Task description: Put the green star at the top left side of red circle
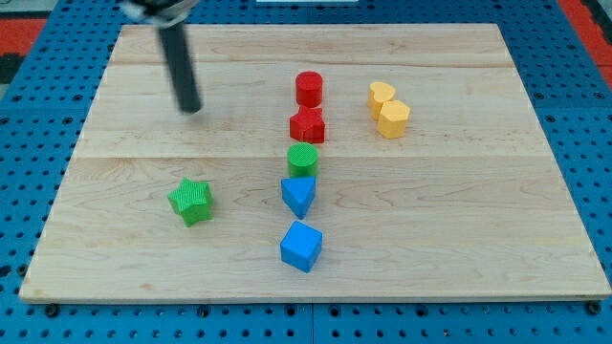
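Camera view: we record a wooden board lying on a blue perforated table. Our arm carries no pincer, only a dark rod; my tip rests on the board toward the view's top left, clear of every block. The green star sits below the tip, toward the view's lower left, well apart from the red circle. Beneath the red circle we note a column: a red star just below it, then a green cylinder touching a blue triangular block, then a blue cube. Two yellow blocks touch each other at the view's right of the red circle.
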Controlling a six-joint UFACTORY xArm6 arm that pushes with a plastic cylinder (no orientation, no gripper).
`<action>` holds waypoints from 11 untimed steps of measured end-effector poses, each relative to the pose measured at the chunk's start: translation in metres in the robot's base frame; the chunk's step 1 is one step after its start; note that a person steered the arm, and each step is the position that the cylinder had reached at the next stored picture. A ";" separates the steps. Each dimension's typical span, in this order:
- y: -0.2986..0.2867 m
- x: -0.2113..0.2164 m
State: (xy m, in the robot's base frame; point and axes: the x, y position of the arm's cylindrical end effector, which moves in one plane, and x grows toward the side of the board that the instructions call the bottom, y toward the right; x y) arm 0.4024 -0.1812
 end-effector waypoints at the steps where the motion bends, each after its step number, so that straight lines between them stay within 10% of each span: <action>1: -0.010 0.132; 2: 0.002 0.191; 6: 0.092 0.106; 9: 0.091 -0.086; 11: 0.058 -0.132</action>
